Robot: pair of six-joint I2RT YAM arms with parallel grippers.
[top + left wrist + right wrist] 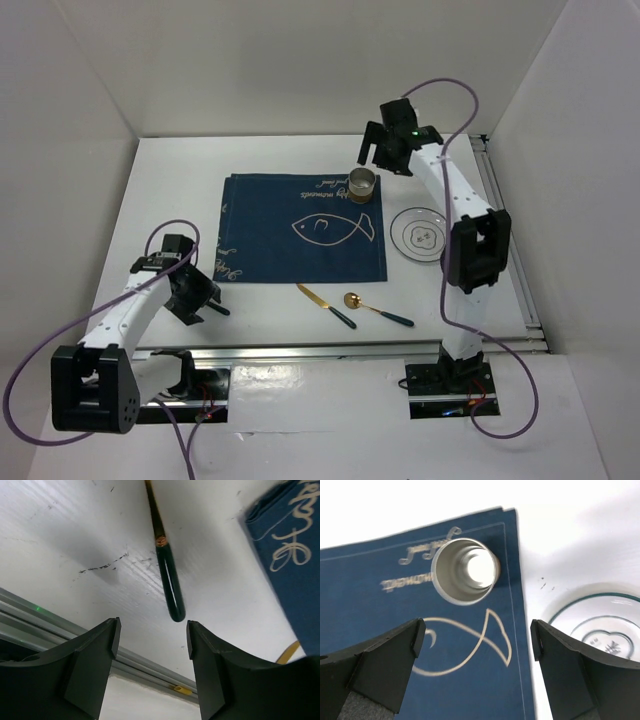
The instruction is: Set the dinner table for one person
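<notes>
Now — left gripper (152, 630) set at the green-handled utensil (170, 587), lower left of the top view
Its jaws are held spread and empty; the handle lies just ahead of the gap, long axis running up the wrist frame, flat on the dinner table (180, 200) — the white top filling mid-frame, bare either side. The right gripper (477, 630), likewise open, is held above the cup (465, 571), farther off
</notes>
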